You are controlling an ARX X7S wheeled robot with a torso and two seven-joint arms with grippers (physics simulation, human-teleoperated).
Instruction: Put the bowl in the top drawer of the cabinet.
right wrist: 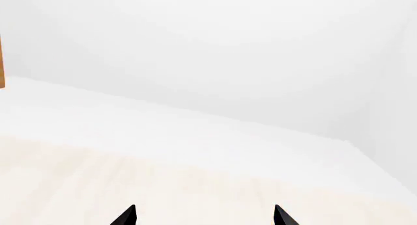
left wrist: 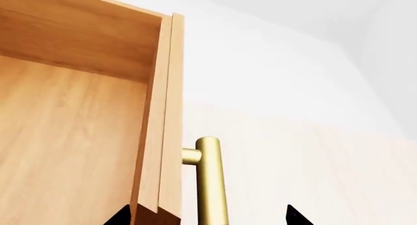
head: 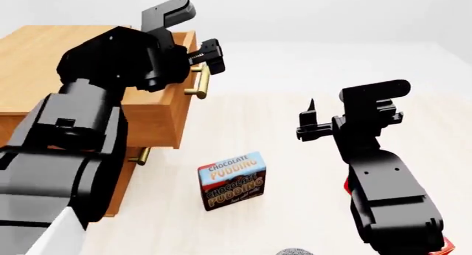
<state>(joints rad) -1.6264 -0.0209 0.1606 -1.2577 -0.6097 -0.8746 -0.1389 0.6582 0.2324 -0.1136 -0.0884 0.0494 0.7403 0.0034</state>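
Left wrist view: the top drawer [left wrist: 78,117] stood pulled out, its bare wooden floor and side wall showing, with nothing inside as far as this view reached. The brass handle [left wrist: 212,181] ran between the left gripper's [left wrist: 207,216] two dark tips; the tips were spread to either side of the bar and not pressed on it. Beyond the drawer front lay open pale floor and white wall.

Head view: the cabinet [head: 44,56] filled the 9 to 11 o'clock part, and the left gripper [head: 210,55] sat at 11 o'clock, just beside the handle [head: 200,81] of the open top drawer [head: 158,114]. The lower drawer's handle [head: 142,155] peeked out at 8 o'clock, that drawer shut. A chocolate pudding box [head: 231,180] stood on the floor near 6 o'clock, well apart from the cabinet. The right gripper [head: 313,122] hung at 3 o'clock, its tips apart and carrying nothing. A grey speckled rim [head: 293,251] at the bottom edge was probably the bowl, though too little showed to be sure. So the opening looked done; grasping, carrying and placing the bowl remained. The floor between box and right arm was free for a reach.

Right wrist view: the right gripper's [right wrist: 204,216] tips were spread over bare floor, with only a sliver of cabinet edge [right wrist: 2,61] at 9 o'clock.
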